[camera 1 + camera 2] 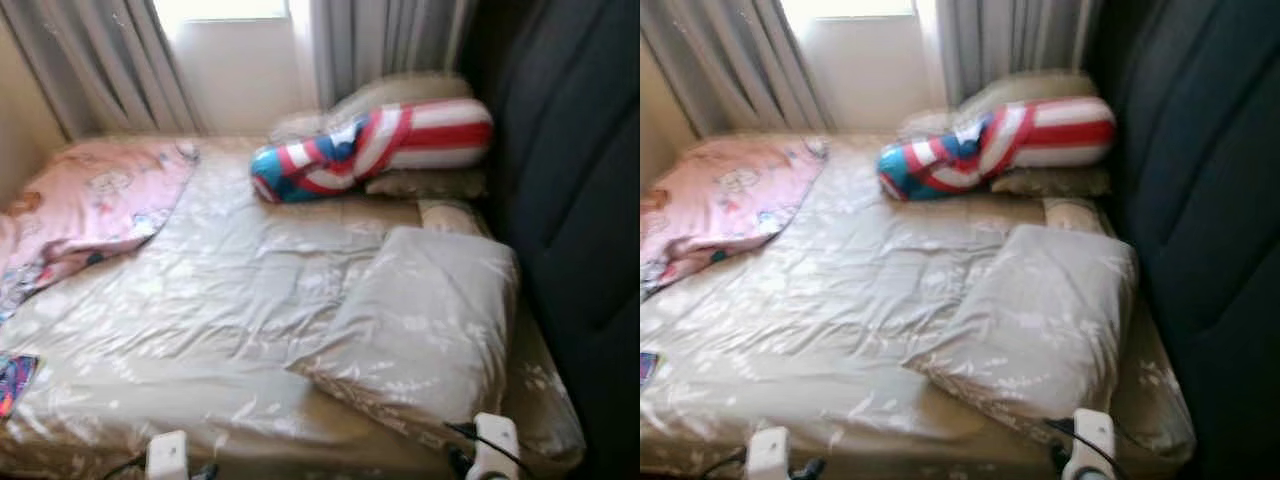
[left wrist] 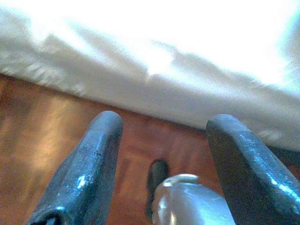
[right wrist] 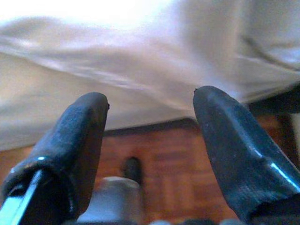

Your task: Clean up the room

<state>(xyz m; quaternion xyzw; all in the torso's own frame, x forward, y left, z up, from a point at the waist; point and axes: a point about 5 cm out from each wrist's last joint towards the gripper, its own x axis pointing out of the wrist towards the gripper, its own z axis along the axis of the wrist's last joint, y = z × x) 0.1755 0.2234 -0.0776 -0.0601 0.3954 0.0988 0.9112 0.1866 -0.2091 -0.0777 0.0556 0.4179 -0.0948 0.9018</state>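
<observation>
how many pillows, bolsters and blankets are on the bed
pillows: 3 – grey pillow, beige pillow, top pillow
bolsters: 1 – striped bolster
blankets: 1 – pink blanket
total: 5

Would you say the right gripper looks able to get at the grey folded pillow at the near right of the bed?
Probably yes: the right gripper is open, held low by the bed's edge, and the pillow lies nearest it with nothing between.
</observation>
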